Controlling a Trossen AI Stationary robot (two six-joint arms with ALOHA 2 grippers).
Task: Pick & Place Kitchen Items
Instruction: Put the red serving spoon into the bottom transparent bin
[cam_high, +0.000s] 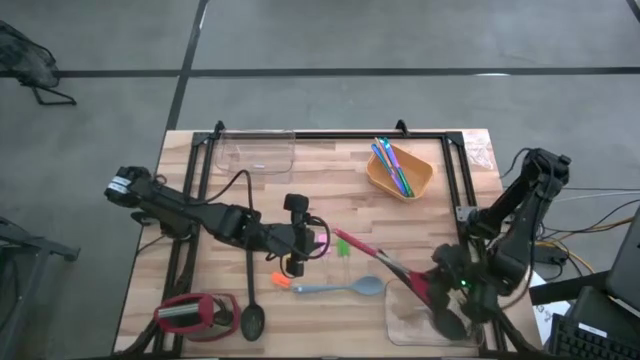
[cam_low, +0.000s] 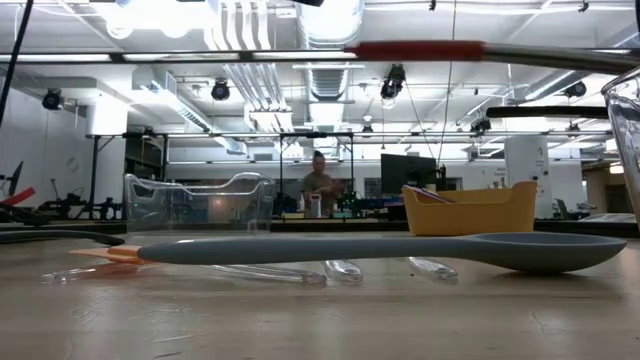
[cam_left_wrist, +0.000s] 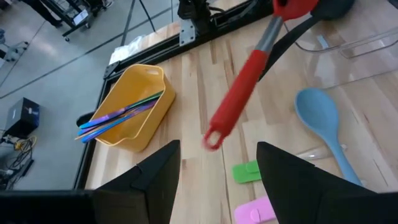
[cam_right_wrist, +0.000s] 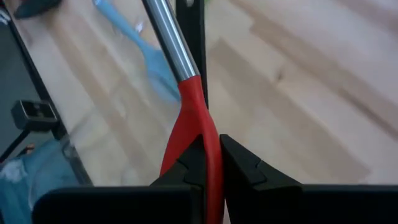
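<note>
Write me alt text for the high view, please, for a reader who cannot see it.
Seen from above, the right tool holds the red-headed spatula over a clear tub at the wooden table's near right corner. The left tool hovers open mid-table over pink and green pieces, with a grey-blue spoon nearby and an orange tub of coloured sticks behind.

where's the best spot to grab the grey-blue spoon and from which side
Probably mid-handle, from straight above. The grey-blue spoon lies flat on the table, its thin straight handle running toward the orange piece, its wide bowl toward the clear tub. The open left gripper hovers nearest; the right gripper holds the spatula.
</note>
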